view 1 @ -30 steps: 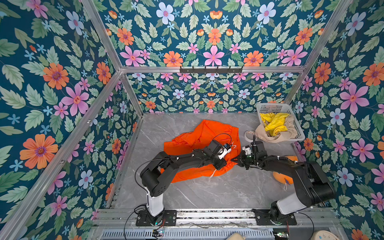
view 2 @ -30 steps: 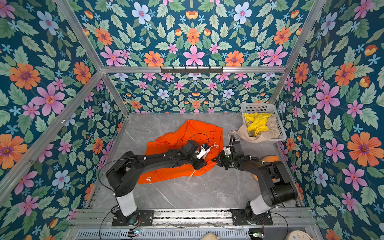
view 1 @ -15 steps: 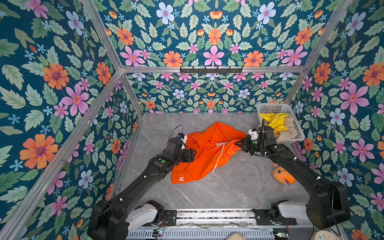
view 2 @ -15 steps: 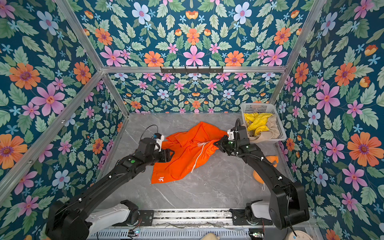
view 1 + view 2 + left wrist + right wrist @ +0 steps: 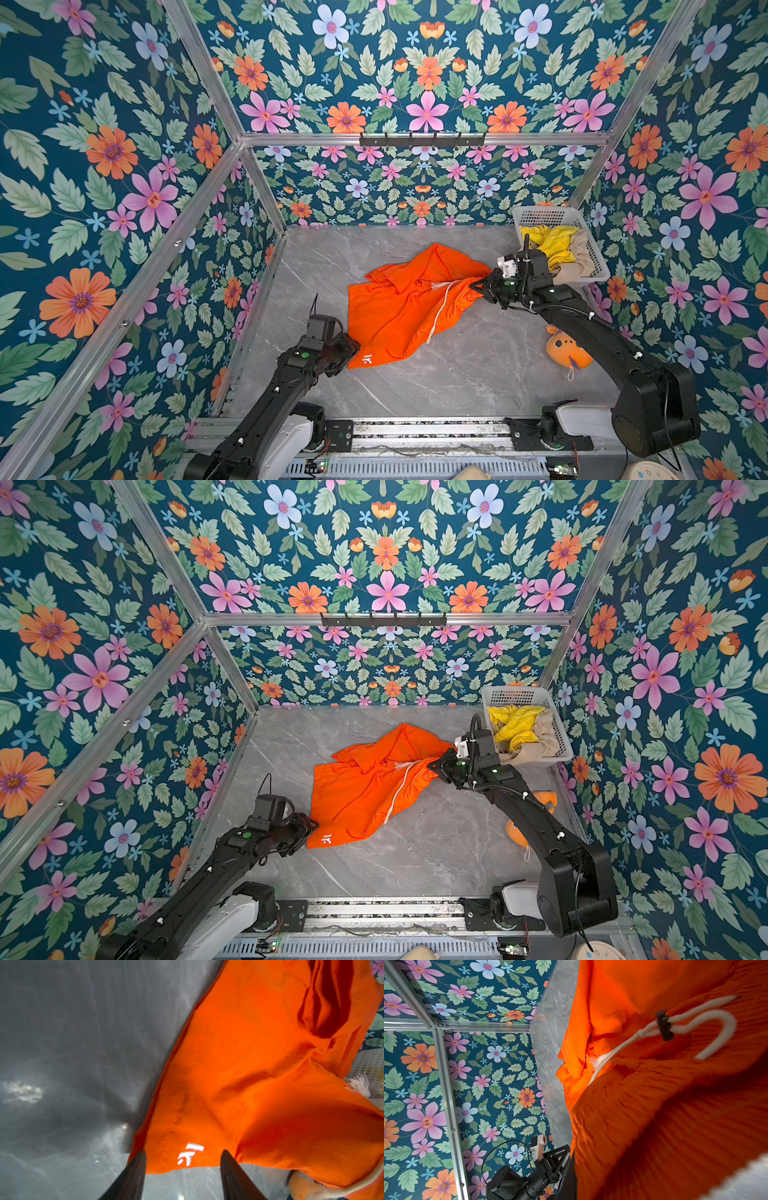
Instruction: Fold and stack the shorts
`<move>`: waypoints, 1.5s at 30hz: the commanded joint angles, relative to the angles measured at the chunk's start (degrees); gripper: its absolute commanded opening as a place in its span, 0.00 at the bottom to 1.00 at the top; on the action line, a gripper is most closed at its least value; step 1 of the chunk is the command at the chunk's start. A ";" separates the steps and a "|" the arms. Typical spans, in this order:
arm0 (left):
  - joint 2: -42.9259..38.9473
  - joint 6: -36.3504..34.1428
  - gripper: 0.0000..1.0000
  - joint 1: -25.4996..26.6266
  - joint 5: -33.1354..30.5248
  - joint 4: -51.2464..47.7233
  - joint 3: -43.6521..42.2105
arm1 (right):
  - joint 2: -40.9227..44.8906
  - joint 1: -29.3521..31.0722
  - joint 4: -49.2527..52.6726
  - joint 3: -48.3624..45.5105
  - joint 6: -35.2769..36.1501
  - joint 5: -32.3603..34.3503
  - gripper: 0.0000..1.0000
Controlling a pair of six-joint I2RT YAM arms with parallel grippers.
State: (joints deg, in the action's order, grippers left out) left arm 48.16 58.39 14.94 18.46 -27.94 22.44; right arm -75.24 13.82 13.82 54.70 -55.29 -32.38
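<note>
The orange shorts lie crumpled mid-table, one leg spread flat toward the L side w/ a small white logo at the hem corner, and the white drawstring trails down the front. At the waist end, the right gripper is clamped tight on the bunched elastic, fabric drawn to a point there. Near side, the left gripper has its jaws parted; the logo corner lies between the tips, nothing pinched.

Surface: grey marble-look table, floral walls all round, aluminium frame.

Count: 3 pairs. Orange is out on the table; the yellow shorts and beige shorts are heaped in 1 white basket at the far R corner. 1 plush toy sits by the R arm. 2 arms.
</note>
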 commanded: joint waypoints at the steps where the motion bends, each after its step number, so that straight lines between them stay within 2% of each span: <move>1: -2.45 5.73 0.57 -0.10 3.31 -2.26 -1.60 | 0.27 0.10 -0.89 -0.20 -0.26 0.74 0.05; 6: -5.49 5.76 0.55 -0.09 -0.02 -6.97 -1.30 | -0.13 0.44 -1.56 -0.36 -0.52 0.76 0.05; 13: -2.05 5.68 0.46 -0.14 -1.57 -5.94 -0.80 | -0.21 0.64 -2.10 -0.32 -0.79 0.56 0.05; 16: -0.63 3.96 0.47 -0.09 -2.87 -6.98 -0.12 | -0.08 0.83 -2.31 -0.46 -0.88 0.39 0.05; 24: 1.44 3.45 0.45 -0.14 -4.51 -4.14 -1.33 | -0.09 1.17 -3.27 -1.07 -1.54 0.17 0.05; 33: 4.41 5.93 0.44 -0.09 -2.84 3.89 -4.87 | 0.66 1.51 -3.63 -1.33 -2.02 -0.14 0.05; 35: 4.98 6.08 0.36 -0.15 -3.20 4.73 -5.38 | 0.98 1.53 -3.59 -1.31 -2.11 -0.25 0.05; 40: 4.89 4.35 0.02 -0.11 -5.54 2.36 -2.12 | 2.34 1.56 -2.47 -1.03 -2.06 -0.19 0.05; 45: 3.95 -3.27 0.00 -0.59 -14.02 -8.92 12.86 | 4.40 1.49 1.36 3.15 -1.53 0.78 0.05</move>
State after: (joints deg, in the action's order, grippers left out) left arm 52.45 60.58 14.72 11.07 -30.55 29.76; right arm -71.77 15.31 14.33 55.40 -56.80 -32.42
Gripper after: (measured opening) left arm 0.063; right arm 0.082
